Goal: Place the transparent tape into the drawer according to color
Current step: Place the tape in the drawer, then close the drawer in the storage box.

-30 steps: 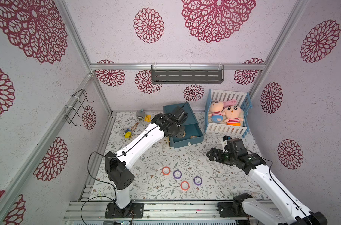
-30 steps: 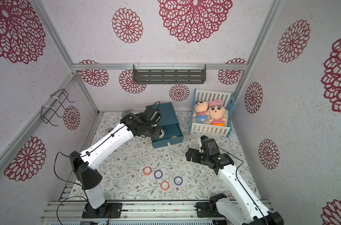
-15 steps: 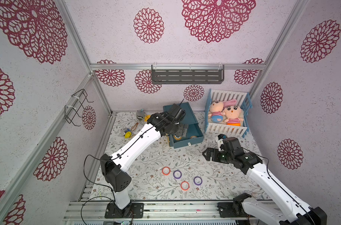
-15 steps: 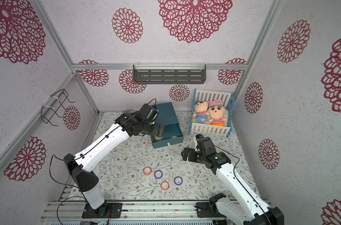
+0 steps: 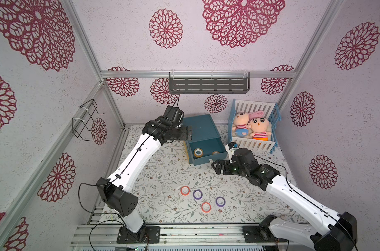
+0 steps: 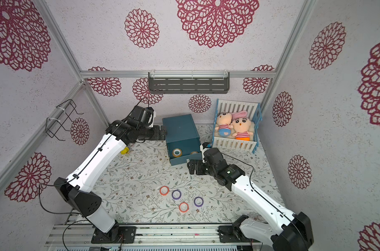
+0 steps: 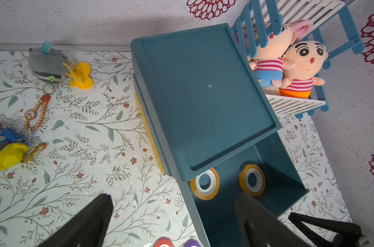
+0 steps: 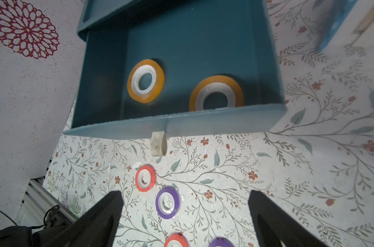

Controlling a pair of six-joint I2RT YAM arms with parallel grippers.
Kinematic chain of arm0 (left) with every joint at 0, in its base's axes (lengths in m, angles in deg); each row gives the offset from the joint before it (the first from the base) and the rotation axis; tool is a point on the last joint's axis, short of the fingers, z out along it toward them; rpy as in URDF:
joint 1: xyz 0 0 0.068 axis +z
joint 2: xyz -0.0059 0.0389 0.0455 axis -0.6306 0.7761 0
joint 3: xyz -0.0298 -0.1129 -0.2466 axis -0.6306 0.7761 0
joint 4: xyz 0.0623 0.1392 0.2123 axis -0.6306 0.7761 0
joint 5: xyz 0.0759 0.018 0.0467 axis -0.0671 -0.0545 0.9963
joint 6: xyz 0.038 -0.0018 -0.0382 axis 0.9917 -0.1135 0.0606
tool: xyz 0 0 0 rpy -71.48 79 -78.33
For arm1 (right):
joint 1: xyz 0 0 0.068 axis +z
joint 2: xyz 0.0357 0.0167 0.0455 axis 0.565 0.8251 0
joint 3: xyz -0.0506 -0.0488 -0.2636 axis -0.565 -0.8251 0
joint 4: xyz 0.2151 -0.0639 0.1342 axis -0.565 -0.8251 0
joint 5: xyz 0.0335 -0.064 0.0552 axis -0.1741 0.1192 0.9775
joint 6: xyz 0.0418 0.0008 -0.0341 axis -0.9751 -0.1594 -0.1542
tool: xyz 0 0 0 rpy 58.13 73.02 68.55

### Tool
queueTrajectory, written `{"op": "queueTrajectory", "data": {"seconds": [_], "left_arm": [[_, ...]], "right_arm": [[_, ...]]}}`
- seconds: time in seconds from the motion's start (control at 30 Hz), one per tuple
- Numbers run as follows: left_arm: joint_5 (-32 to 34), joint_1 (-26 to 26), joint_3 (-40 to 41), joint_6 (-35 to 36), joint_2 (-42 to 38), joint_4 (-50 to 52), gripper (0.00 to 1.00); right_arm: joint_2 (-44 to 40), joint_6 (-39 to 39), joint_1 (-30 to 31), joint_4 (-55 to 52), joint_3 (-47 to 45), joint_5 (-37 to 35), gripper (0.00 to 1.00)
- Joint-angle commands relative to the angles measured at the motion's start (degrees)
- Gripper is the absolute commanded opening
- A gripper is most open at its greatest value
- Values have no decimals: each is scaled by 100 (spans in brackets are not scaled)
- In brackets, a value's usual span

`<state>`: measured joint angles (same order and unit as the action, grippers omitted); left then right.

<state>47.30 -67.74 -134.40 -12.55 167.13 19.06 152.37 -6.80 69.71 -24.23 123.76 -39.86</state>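
The teal cabinet's drawer [image 5: 208,159] stands pulled out. Two yellow-orange rings of transparent tape [image 5: 198,152] [image 5: 215,153] lie flat inside it, and both wrist views show them too [image 7: 204,184] [image 8: 216,93]. Near the front of the table lie a red-orange ring [image 5: 185,190], a purple ring [image 5: 197,194], a second red-orange ring [image 5: 206,206] and a second purple ring [image 5: 220,201]. My left gripper [image 5: 188,133] hangs open and empty beside the cabinet's left top edge. My right gripper [image 5: 216,167] is open and empty just in front of the drawer's right corner, above the rings on the table [image 8: 167,202].
A blue and white crib [image 5: 253,147] with two plush dolls stands right of the cabinet. Keychain toys [image 7: 10,156] [image 7: 80,76] lie at the back left. A grey shelf [image 5: 208,82] hangs on the back wall and a wire rack [image 5: 84,121] on the left wall.
My left gripper opened over the drawer, let go of a yellow-orange ring that now lies inside, and drew back up to the left. My right gripper moved slightly left.
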Motion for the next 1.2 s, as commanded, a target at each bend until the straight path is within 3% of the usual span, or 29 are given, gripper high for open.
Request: {"op": "queueTrajectory", "data": {"seconds": [0.0,0.13,0.53,1.17], "left_arm": [[-383,101,86,-31,206,-279,98],[-404,179,192,-94,351,-509,99],[-715,412,409,-333,800,-1055,74],[-925,455,607,-450,1004,-1304,50]], "right_arm": [[79,-110,139,411,264,-351,99],[165,-131,243,518,305,-477,99],[179,-166,439,657,288,-696,99],[211,-167,626,1112,-73,-1082,99]]}}
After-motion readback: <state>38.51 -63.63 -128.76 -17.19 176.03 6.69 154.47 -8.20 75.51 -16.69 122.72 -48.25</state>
